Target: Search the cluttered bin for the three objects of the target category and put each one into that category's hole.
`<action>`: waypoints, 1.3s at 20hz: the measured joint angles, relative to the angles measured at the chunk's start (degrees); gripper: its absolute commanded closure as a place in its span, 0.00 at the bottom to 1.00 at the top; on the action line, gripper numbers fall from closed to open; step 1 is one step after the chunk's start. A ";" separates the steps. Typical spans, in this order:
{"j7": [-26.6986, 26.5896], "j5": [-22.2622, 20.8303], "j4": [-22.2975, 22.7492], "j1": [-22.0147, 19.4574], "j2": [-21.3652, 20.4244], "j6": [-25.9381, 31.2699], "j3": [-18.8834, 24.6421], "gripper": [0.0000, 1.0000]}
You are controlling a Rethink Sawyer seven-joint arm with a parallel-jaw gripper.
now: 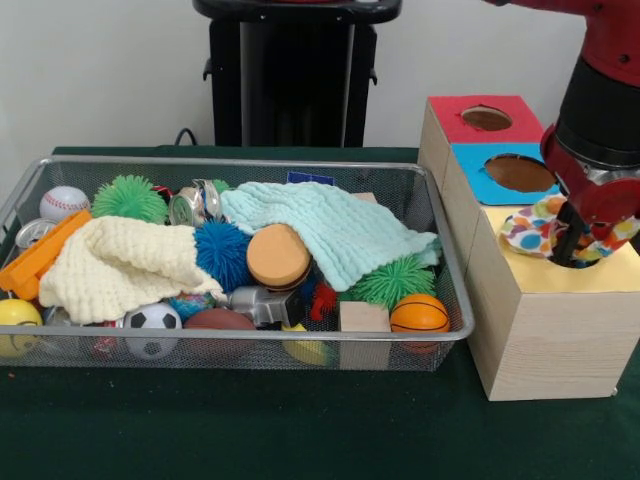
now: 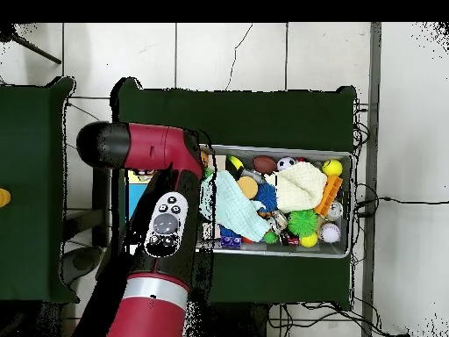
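A polka-dot cloth (image 1: 528, 230) is bunched around the hole in the yellow top (image 1: 560, 275) of the wooden box (image 1: 540, 330). My gripper (image 1: 574, 246) reaches down into the middle of that cloth, right at the hole. The cloth hides its tips. In the wire bin (image 1: 250, 163) lie a cream knitted cloth (image 1: 120, 265) at the left and a mint knitted cloth (image 1: 330, 225) in the middle. In the overhead view the arm covers the box and gripper; the cream cloth (image 2: 301, 186) and mint cloth (image 2: 235, 206) show in the bin (image 2: 346, 158).
The box also has a red top with a hole (image 1: 486, 118) and a blue top with a hole (image 1: 520, 172). The bin holds a baseball (image 1: 63, 203), soccer ball (image 1: 152, 328), basketball (image 1: 419, 314), spiky balls (image 1: 130, 198), an orange block (image 1: 40, 255) and a wooden cube (image 1: 363, 318).
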 measured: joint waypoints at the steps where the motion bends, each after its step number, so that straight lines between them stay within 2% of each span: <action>1: 0.00 0.00 0.06 -0.01 -0.03 0.00 0.13 1.00; 9: 0.00 -0.08 2.06 -0.67 -1.06 -0.97 3.04 1.00; 17: 0.00 -0.25 3.57 -2.81 -1.15 -6.07 6.85 1.00; 26: 0.00 -1.25 3.40 -2.72 -1.09 -6.54 7.06 1.00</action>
